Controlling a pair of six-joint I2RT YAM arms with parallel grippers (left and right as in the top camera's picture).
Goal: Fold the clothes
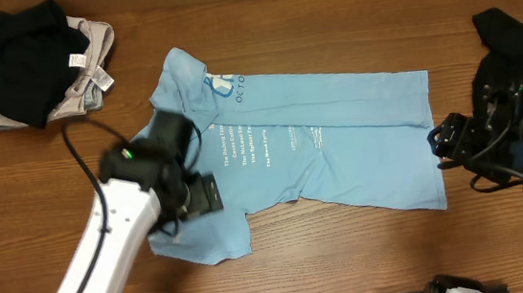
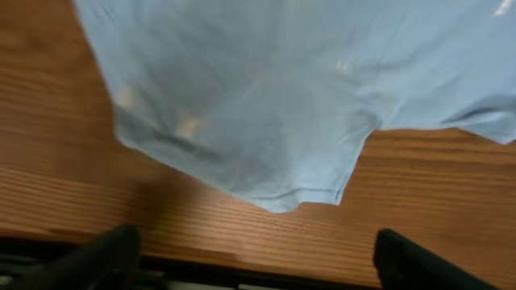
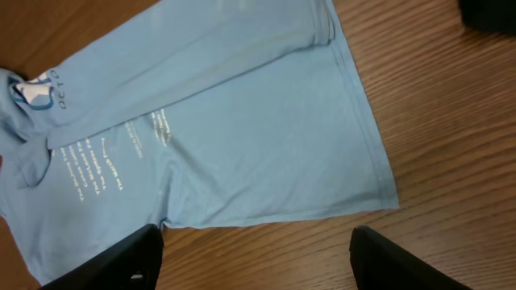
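I find left gripper (image 2: 256, 246) and right gripper (image 3: 254, 250) both spread, empty; a shallow pinch on the T-shirt (image 1: 359, 156) hem risks slipping.

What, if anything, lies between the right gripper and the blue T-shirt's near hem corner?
Nothing visible. The right gripper, open, faces the hem corner of the light blue T-shirt with only bare table wood between them. The black garment lies off to the side, clear of that path.
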